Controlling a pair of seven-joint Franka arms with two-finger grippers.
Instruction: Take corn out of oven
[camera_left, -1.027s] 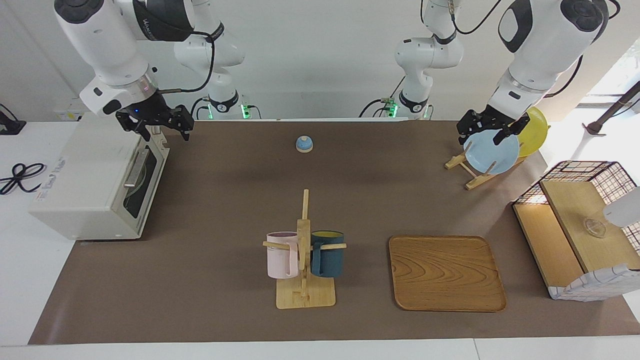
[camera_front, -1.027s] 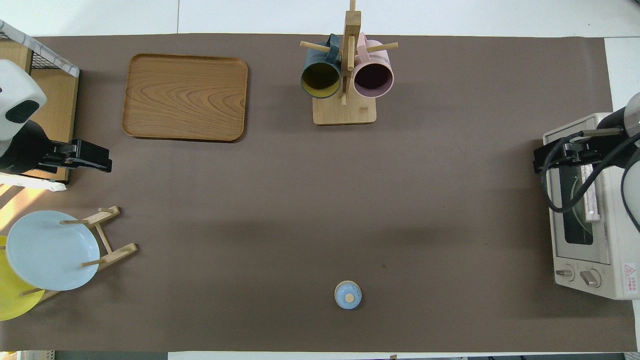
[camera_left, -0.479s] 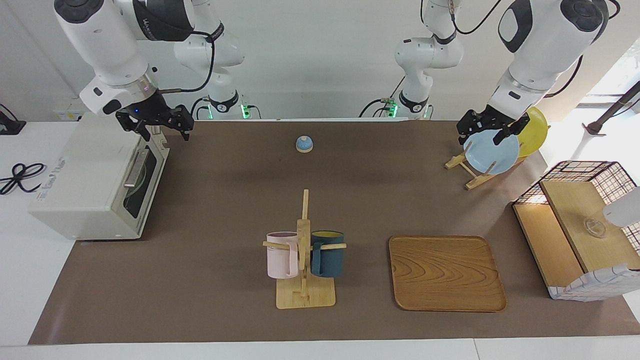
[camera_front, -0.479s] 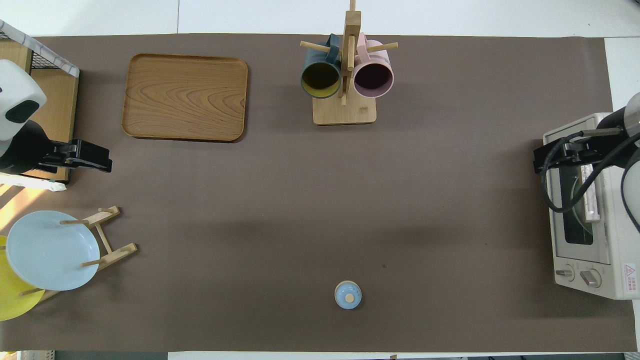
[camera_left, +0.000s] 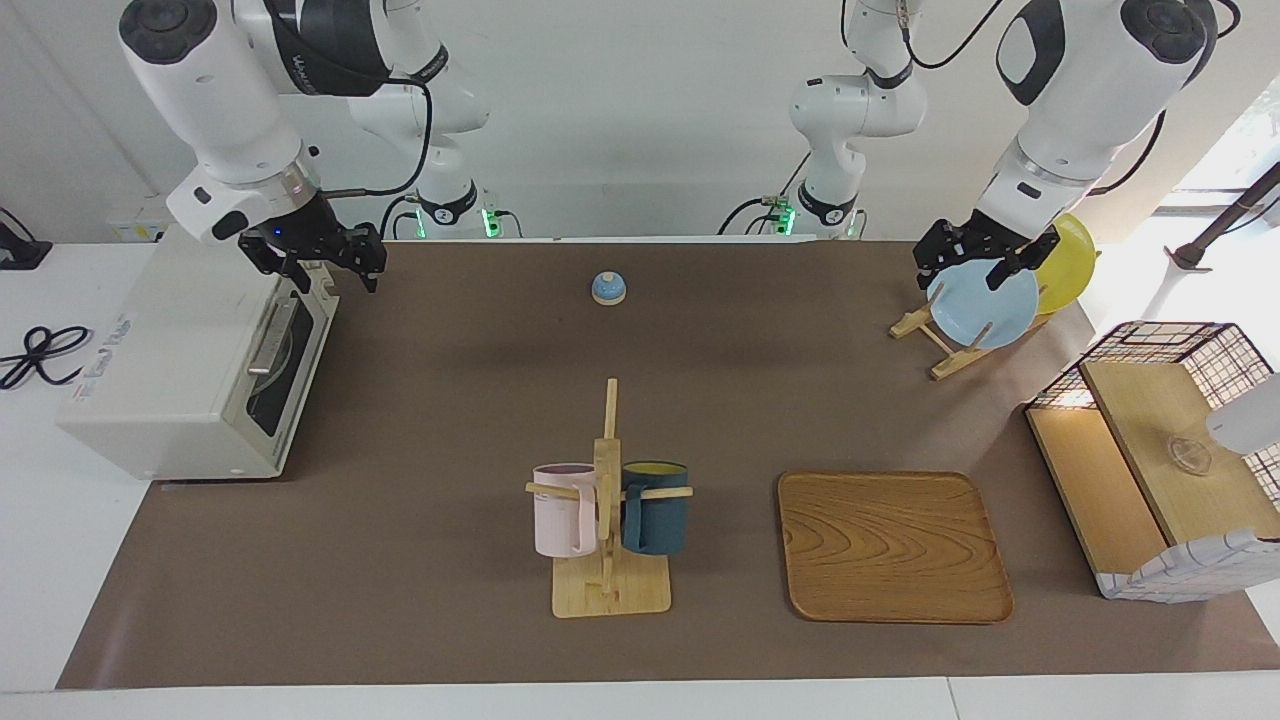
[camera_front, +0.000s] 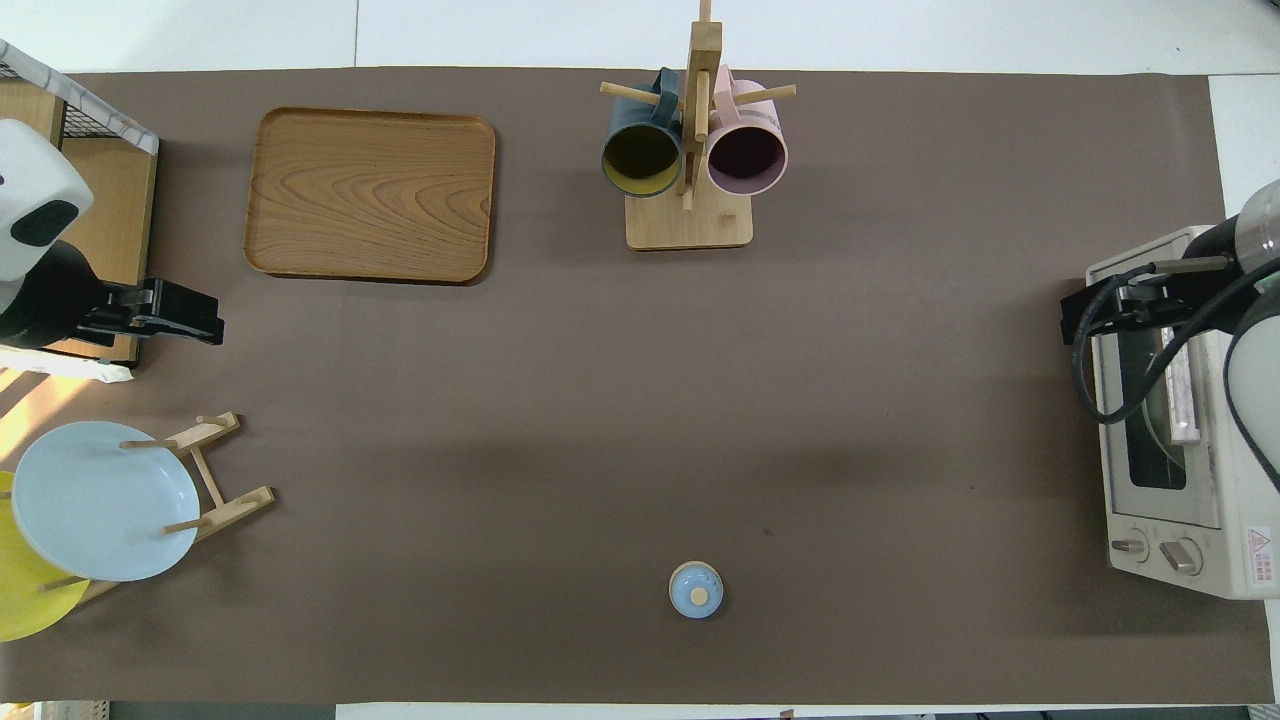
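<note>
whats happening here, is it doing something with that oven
The right arm has its tool at the top edge of the oven, by the door; the door looks shut and no corn shows through the glass. The left tool waits, open, over the blue plate in the plate rack.

Bright, even light; sun glare washes the left arm's table end; soft shadows; sharp focus.

The right arm's black two-finger gripper (camera_left: 318, 262) has come down a little above the top front edge of the off-white boxy toaster oven (camera_left: 170, 370), and its fingers have drawn somewhat closer together.
</note>
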